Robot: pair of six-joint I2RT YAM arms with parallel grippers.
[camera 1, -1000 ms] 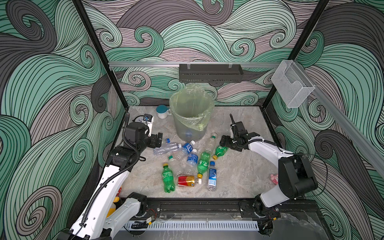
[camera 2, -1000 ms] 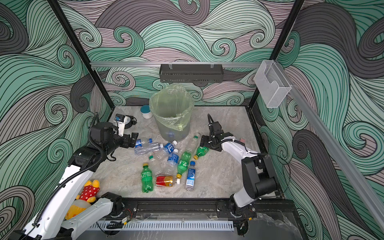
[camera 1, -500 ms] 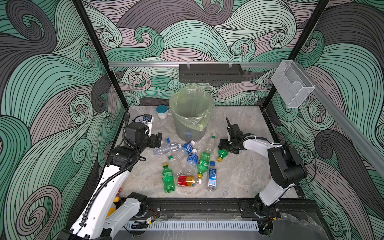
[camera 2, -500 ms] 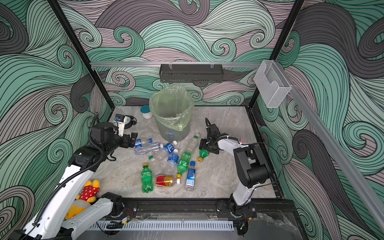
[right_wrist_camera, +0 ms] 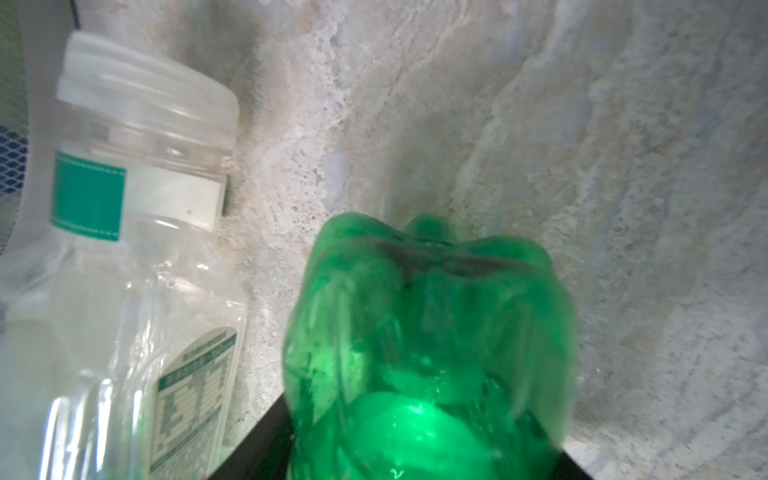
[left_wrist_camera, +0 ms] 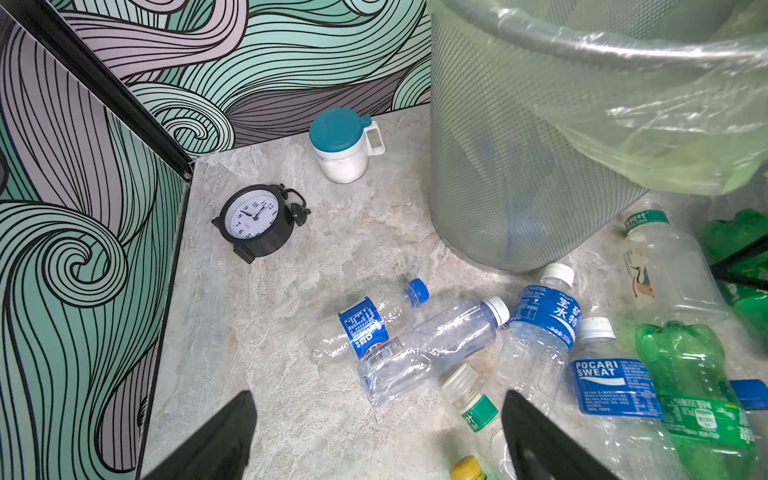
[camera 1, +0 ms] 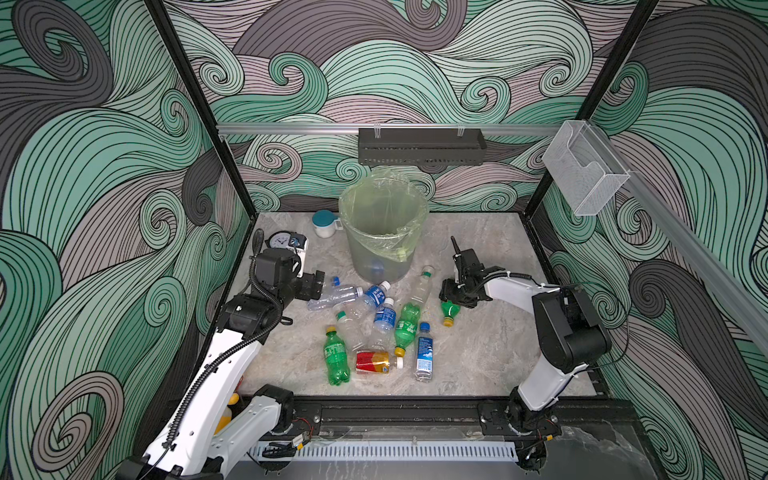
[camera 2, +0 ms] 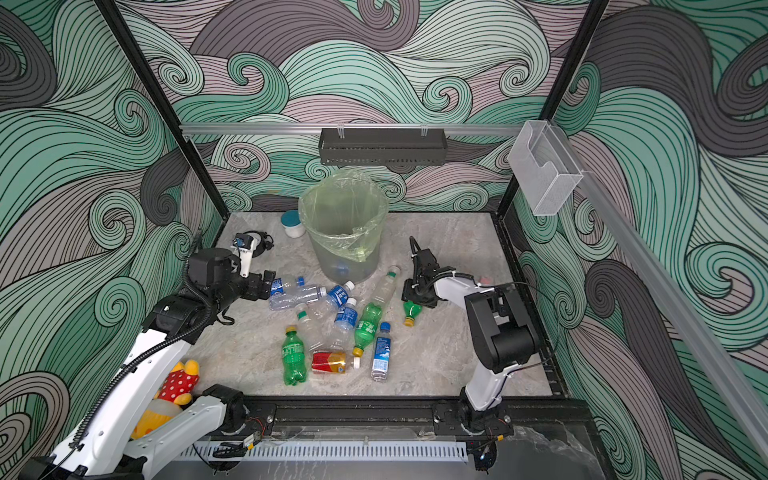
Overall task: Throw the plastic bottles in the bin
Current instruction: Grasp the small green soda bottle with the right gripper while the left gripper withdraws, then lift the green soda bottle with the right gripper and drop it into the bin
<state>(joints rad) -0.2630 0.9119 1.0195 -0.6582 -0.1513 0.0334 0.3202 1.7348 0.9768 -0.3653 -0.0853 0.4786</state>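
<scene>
The bin [camera 1: 382, 232], a grey bucket lined with a yellow-green bag, stands at the back middle in both top views [camera 2: 343, 226]. Several plastic bottles lie in front of it, among them a green one [camera 1: 336, 356], a red-and-yellow one [camera 1: 374, 362] and a blue-labelled one [camera 1: 424, 353]. My right gripper [camera 1: 453, 297] is low on the table, closing on the base of a small green bottle [camera 1: 449, 309], which fills the right wrist view [right_wrist_camera: 424, 332]. My left gripper [camera 1: 318, 282] is open beside the clear bottles [left_wrist_camera: 432, 345], its fingers [left_wrist_camera: 224, 440] holding nothing.
A white jar with a teal lid [camera 1: 324, 223] and a black alarm clock [left_wrist_camera: 257, 216] sit at the back left. A plush toy [camera 2: 174, 386] lies by the left arm's base. A clear box [camera 1: 582, 170] and a black shelf [camera 1: 419, 145] hang on the walls.
My right gripper has dropped toward the small green bottle and begun closing its jaws round the base, and its elbow has swung forward. The left arm has not moved.
</scene>
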